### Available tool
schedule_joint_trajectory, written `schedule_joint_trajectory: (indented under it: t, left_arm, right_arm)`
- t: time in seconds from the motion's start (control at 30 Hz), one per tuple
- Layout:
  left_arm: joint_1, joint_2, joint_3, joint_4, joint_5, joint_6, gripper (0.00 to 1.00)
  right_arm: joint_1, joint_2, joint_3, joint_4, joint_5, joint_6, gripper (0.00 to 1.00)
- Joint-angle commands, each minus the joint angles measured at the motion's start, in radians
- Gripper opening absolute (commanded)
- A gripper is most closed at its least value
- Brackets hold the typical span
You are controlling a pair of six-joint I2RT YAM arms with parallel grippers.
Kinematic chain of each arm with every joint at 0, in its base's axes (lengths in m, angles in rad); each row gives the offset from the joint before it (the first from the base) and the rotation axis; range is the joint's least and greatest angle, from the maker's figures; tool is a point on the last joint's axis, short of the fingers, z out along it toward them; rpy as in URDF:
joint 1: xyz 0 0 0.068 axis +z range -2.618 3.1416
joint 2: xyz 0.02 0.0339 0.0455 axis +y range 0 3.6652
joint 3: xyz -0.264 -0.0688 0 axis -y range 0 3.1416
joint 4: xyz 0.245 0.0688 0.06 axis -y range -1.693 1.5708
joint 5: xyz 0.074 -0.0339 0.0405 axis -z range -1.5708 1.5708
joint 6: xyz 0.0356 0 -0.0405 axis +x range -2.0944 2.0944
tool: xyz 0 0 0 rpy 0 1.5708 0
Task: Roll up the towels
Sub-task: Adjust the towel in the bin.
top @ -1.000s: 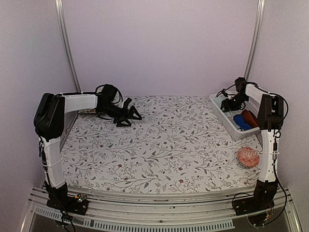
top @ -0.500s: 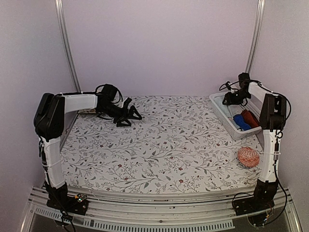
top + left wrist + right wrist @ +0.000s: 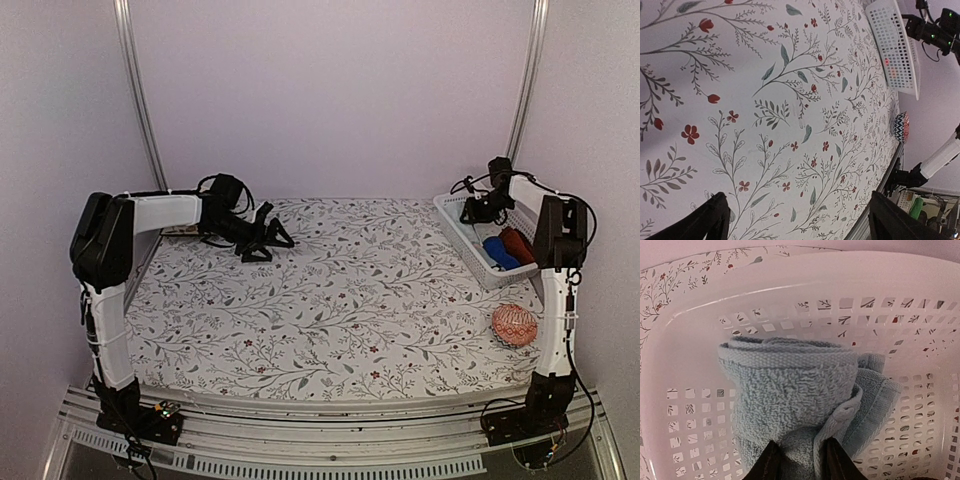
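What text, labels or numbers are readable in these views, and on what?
None readable.
The white basket, light blue towel, patterned ball and floral tablecloth show no lettering.
The clutter past the table edge in the left wrist view is too blurred to read.

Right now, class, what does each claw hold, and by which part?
The right claw pinches the pale blue towel by its near end, inside the white basket. The left claw is open, holding nothing.
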Motion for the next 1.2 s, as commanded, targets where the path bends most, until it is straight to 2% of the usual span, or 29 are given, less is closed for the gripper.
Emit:
schedule_joint_trajectory:
  t: [0.0, 0.4, 0.47, 0.63, 0.8, 1.0, 1.17]
  left_arm:
    - [0.004, 0.010, 0.003, 0.012, 0.020, -0.008, 0.97]
    - [-0.003, 0.013, 0.003, 0.022, 0.032, -0.007, 0.97]
    - [-0.002, 0.011, 0.004, 0.023, 0.031, -0.005, 0.97]
    - [-0.002, 0.007, 0.005, 0.027, 0.027, -0.006, 0.97]
    - [-0.003, -0.009, 0.010, 0.034, 0.011, -0.006, 0.97]
    - [-0.003, -0.018, 0.031, 0.041, -0.008, -0.012, 0.97]
    - [-0.004, -0.030, 0.038, 0.050, -0.034, -0.025, 0.97]
  right_arm:
    - [0.021, 0.055, -0.016, 0.032, 0.020, -0.003, 0.30]
    - [0.027, 0.086, 0.007, 0.007, 0.007, 0.000, 0.29]
    - [0.028, 0.046, -0.006, 0.021, 0.003, 0.003, 0.33]
    - [0.028, -0.064, -0.001, 0.007, 0.010, 0.007, 0.54]
    - [0.025, -0.173, 0.000, -0.021, 0.025, 0.012, 0.66]
    - [0.006, -0.222, -0.009, -0.039, 0.049, 0.045, 0.73]
    - [0.005, -0.272, -0.106, 0.002, 0.049, 0.054, 0.77]
